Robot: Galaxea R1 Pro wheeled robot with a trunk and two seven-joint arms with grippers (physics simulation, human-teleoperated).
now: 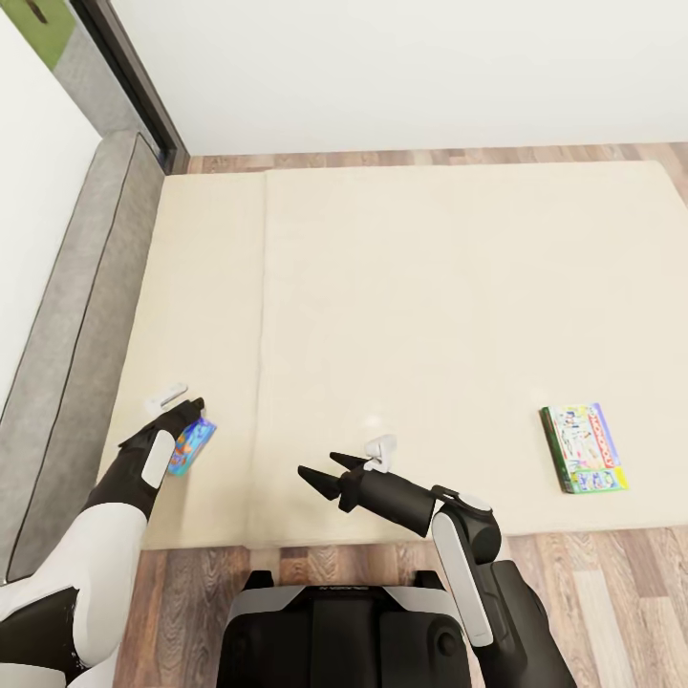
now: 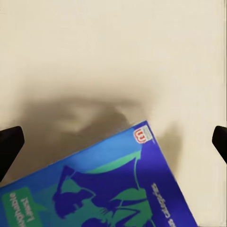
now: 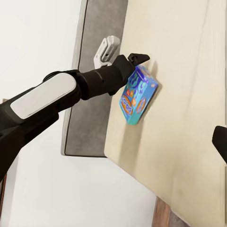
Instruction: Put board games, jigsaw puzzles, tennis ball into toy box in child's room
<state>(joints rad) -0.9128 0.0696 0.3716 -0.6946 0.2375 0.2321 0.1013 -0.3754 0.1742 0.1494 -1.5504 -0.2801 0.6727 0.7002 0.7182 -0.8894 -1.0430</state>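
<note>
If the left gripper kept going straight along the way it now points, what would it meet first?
Most likely the small blue cartoon-printed board game box, which lies just ahead between the left gripper's open fingers; past the box lies the beige mattress. Exact depth is unclear.

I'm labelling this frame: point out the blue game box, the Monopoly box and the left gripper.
blue game box [image 1: 194,445], head view, lid.
Monopoly box [image 1: 585,446], head view, lid centre.
left gripper [image 1: 191,406], head view, between fingertips.
</note>
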